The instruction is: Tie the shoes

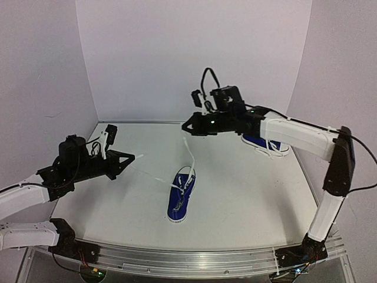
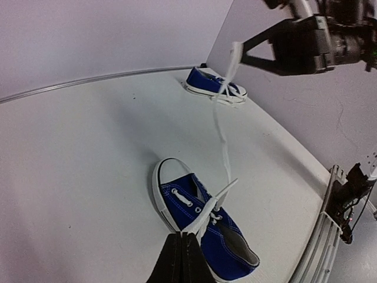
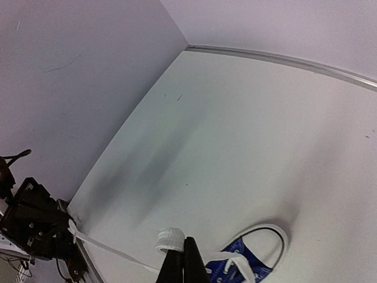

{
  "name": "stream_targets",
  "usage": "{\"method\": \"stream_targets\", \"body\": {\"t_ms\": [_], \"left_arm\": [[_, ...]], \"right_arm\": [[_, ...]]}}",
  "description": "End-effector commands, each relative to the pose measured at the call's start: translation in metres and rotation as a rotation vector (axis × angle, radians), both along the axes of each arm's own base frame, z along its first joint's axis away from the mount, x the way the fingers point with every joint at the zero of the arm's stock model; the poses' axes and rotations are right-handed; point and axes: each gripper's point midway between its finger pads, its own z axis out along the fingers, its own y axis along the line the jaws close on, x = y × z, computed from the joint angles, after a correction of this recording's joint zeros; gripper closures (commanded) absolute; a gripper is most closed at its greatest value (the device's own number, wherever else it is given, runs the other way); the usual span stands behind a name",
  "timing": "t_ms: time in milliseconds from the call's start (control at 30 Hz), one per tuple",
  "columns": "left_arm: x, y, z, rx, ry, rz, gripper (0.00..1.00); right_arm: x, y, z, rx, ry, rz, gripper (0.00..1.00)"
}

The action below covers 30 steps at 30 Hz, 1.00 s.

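Left pincer (image 1: 132, 157) and right pincer (image 1: 184, 128) each pinch a soft, floppy lace (image 1: 191, 154) end. Between them, lower down, sits the blue shoe (image 1: 179, 200), likely light. Grab laces near the tips.

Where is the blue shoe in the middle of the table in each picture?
Top external: the shoe lies at the centre, slightly below the middle.
Left wrist: the shoe is at bottom centre, white toe cap pointing up-left.
Right wrist: the shoe is at the bottom edge, right of centre, only its toe end showing.
Shared landmark: its white laces, stretched away from the shoe in every view.
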Motion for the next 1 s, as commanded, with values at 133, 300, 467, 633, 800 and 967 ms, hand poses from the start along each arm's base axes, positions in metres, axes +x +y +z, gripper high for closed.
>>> {"method": "stream_targets", "body": {"t_ms": [133, 300, 467, 633, 800, 967], "left_arm": [[-0.038, 0.004, 0.033, -0.12, -0.125, -0.056, 1.0], [-0.039, 0.011, 0.032, -0.105, -0.12, -0.01, 1.0], [-0.034, 0.016, 0.031, -0.11, -0.118, 0.028, 1.0], [-0.02, 0.007, 0.016, -0.066, -0.059, 0.047, 1.0], [-0.001, 0.009, 0.01, -0.037, -0.019, 0.134, 1.0], [0.018, 0.013, -0.006, 0.033, 0.051, 0.223, 1.0]], "right_arm": [[-0.025, 0.132, -0.051, 0.016, 0.037, 0.274, 0.99], [-0.033, 0.149, -0.07, 0.001, 0.088, 0.315, 0.51], [-0.026, 0.11, -0.052, -0.016, 0.073, 0.251, 0.29], [-0.023, 0.069, -0.061, -0.069, 0.084, 0.225, 0.34], [-0.038, 0.052, -0.099, -0.179, 0.116, 0.29, 0.49], [-0.046, 0.056, -0.118, -0.271, 0.119, 0.353, 0.58]]}}
